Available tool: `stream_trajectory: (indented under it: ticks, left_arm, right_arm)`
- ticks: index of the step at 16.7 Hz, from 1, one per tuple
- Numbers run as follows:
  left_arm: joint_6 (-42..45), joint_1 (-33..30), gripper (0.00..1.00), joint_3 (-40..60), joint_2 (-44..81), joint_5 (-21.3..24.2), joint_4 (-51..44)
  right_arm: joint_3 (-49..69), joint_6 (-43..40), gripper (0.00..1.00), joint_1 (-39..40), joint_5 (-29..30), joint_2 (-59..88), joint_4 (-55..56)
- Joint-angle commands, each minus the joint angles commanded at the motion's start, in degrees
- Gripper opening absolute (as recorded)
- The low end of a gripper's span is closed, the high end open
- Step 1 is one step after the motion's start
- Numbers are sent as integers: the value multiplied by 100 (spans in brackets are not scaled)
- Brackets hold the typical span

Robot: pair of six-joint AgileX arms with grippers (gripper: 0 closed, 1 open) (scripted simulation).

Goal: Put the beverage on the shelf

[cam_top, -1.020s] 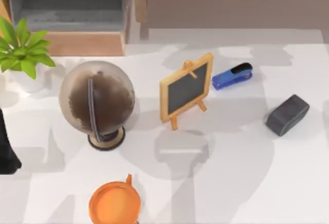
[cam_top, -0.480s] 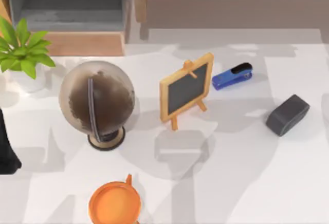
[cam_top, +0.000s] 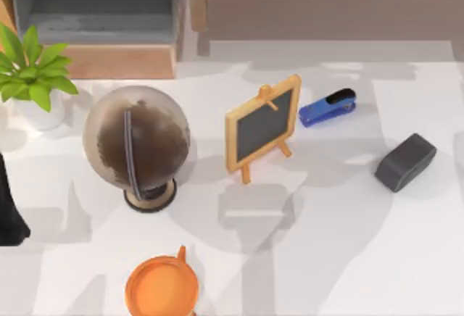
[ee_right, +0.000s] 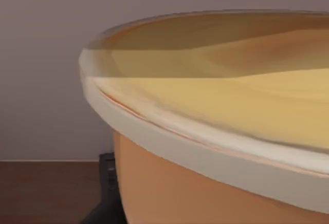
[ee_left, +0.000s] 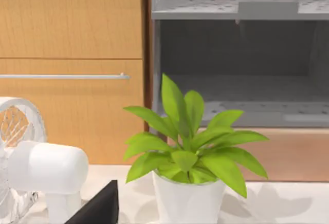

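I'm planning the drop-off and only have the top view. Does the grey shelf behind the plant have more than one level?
Observer: Yes. The left wrist view shows the shelf with an upper board and a lower one, both bare where visible.
Operator: Anything near the plant I'm missing?
Observer: A white fan stands beside the plant.
Operator: And the orange cup?
Observer: In the right wrist view the cup has a pale rim and a tan top.

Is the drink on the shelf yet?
Not yet, but it is already grasped and lifted. The orange cup is off the table, far from the grey shelf. The right wrist camera sees the cup from very close, as the right gripper holds it. Only setting it on the shelf is left. The left arm is parked at the table's left.
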Motion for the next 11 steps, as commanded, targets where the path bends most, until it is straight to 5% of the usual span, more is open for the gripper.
stream_trajectory:
  ticks: [5, 11]
  left_arm:
    - [0, 0, 100, 0, 0, 0, 0]
    - [0, 0, 100, 0, 0, 0, 0]
  right_arm:
    - [0, 0, 98, 0, 0, 0, 0]
    - [0, 0, 100, 0, 0, 0, 0]
